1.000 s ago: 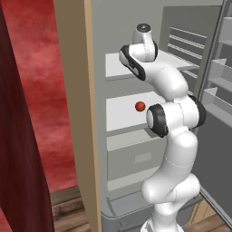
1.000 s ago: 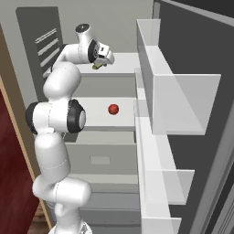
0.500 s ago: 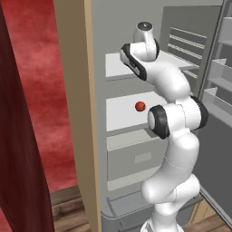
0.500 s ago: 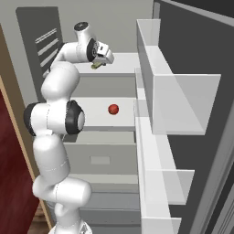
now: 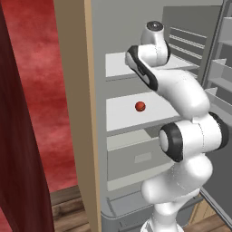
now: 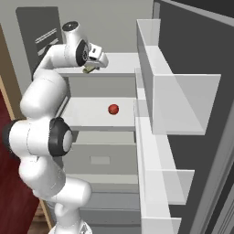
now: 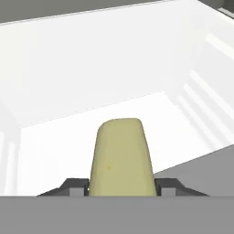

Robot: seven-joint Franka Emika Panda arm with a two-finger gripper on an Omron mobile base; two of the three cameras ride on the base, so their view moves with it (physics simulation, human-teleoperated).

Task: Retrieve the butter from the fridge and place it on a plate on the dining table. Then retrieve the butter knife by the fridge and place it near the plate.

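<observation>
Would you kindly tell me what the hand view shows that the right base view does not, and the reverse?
Hand view alone: the fingertips pressed on either side of the butter, over a white shelf. Right base view alone: the red ball on the shelf below, the fridge's drawer, the door bins, the arm. Both: the butter in the gripper at the upper shelf.

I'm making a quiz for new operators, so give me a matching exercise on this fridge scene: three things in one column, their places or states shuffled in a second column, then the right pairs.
Things:
1. butter
2. red ball
3. fridge door

Places or states:
A. lies alone on the middle shelf
B. swung wide open, its shelves showing
C. clamped between the fingers of the gripper, by the top shelf

Pairs: 1-C, 2-A, 3-B
</observation>
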